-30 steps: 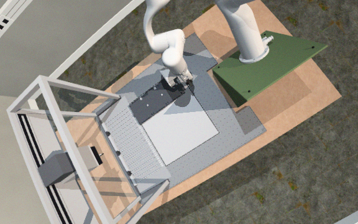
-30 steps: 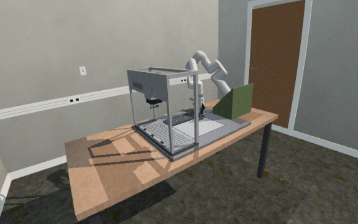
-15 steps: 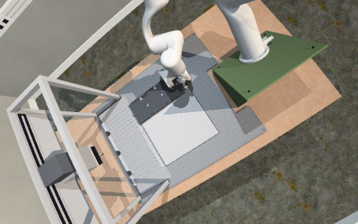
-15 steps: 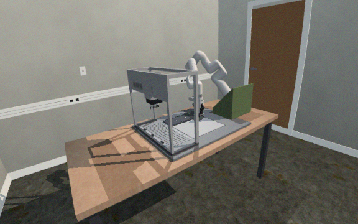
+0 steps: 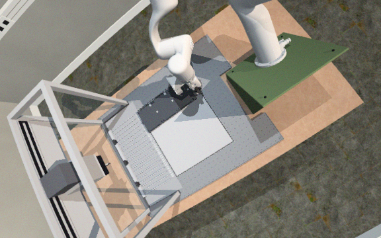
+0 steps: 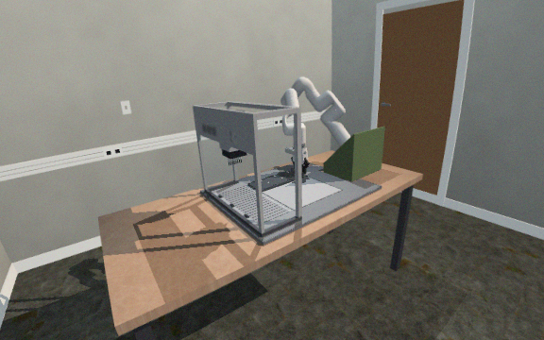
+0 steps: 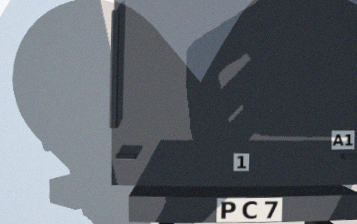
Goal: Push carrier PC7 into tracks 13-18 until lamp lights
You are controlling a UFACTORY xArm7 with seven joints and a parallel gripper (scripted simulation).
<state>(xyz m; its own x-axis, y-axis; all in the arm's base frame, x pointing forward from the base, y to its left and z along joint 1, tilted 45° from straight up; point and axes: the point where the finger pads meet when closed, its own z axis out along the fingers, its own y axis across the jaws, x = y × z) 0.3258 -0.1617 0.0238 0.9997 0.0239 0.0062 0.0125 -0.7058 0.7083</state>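
Observation:
Carrier PC7 [image 5: 164, 107] [image 6: 271, 182] [image 7: 289, 100] is a long dark plate lying in front of the upper end of the rails in the top view. Its far end is close to the front edge of the loading rails [image 5: 144, 149] [image 6: 248, 200]; whether it touches them is unclear. Its handle [image 7: 189, 207], labelled PC7, faces the arm's base. My gripper [image 5: 196, 92] [image 6: 305, 173] [image 7: 244, 222] is open, low at the handle end. Only its fingertips show at the wrist view's bottom edge; contact with the handle is hidden. Track numbers are unreadable, and no lit lamp is visible.
A white panel [image 5: 194, 142] [image 6: 302, 191] lies beside the carrier. A framed enclosure [image 5: 58, 116] [image 6: 259, 175] stands over the rails, with a dark-tipped head [image 5: 100, 166] [image 6: 234, 153] hanging inside. The green wedge mount [image 5: 293, 66] [image 6: 366, 153] stands behind the arm.

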